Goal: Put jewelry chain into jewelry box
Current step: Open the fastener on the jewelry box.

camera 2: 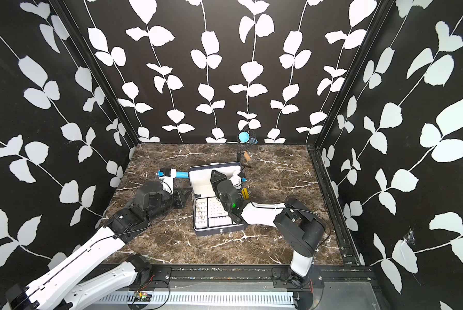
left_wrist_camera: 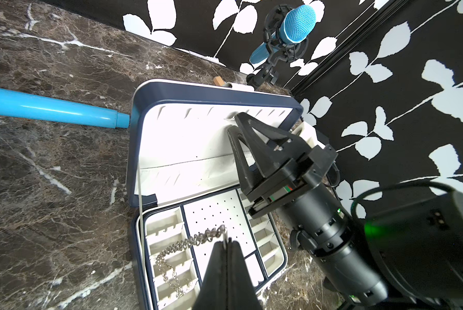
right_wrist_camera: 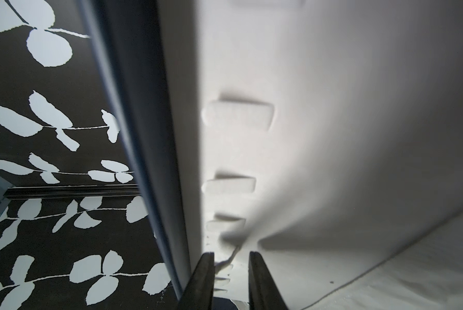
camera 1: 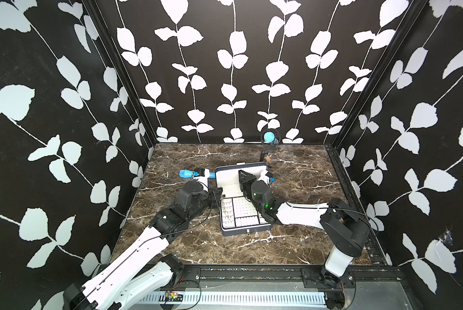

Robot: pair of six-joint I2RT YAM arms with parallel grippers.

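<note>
Chain (left_wrist_camera: 209, 233) pinched in left claw (left_wrist_camera: 226, 241), wrist view only, right claw (right_wrist_camera: 231, 255) parted.

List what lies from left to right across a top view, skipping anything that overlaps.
blue tube → jewelry chain → right gripper → blue microphone. The jewelry box is left out, since it spans both chain and gripper.

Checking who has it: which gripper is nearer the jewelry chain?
Left. The left gripper pinches the jewelry chain over the jewelry box tray; the right gripper is at the open lid, apart from it.
</note>
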